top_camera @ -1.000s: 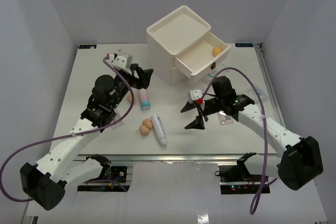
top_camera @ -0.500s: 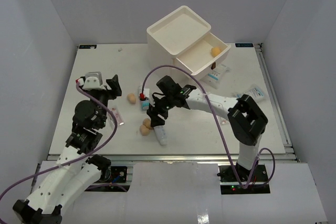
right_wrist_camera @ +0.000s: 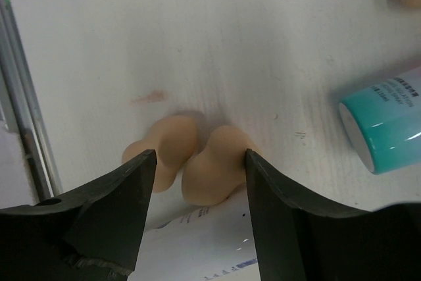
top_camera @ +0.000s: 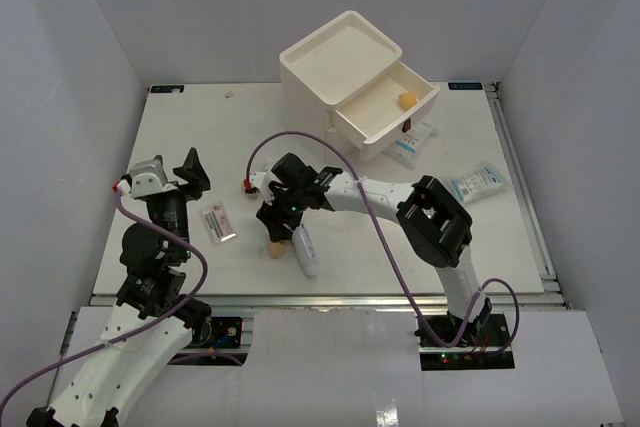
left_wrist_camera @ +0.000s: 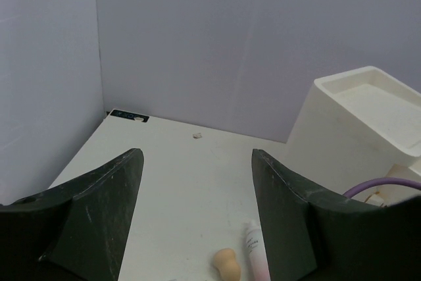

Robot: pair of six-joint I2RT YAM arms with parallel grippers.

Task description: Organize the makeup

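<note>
**Change noted:** within the last second the right tool [right_wrist_camera: 198,162] has crossed from the front-right of the white drawer box [top_camera: 340,72] to a spot well in front of it and to its left. Its jaws have narrowed from wide. It now stands over the pair of tan sponges [right_wrist_camera: 214,169], jaws part-open astride them, with one sponge squarely between the fingers. No firm hold is evident.

The left tool [left_wrist_camera: 195,156] has pulled back far to the left of the box, jaws wide, holding nothing.

Just beside the pair lie the white tube [top_camera: 305,250] and the teal-capped tube [right_wrist_camera: 388,123]. One sponge [top_camera: 407,99] already sits in the box's open drawer [top_camera: 370,135].

**Assessment:** a sponge pick is being set up, probably bound for that drawer. The sachets [top_camera: 475,184] remain unsorted on the surface [top_camera: 180,117], in front of the box.
</note>
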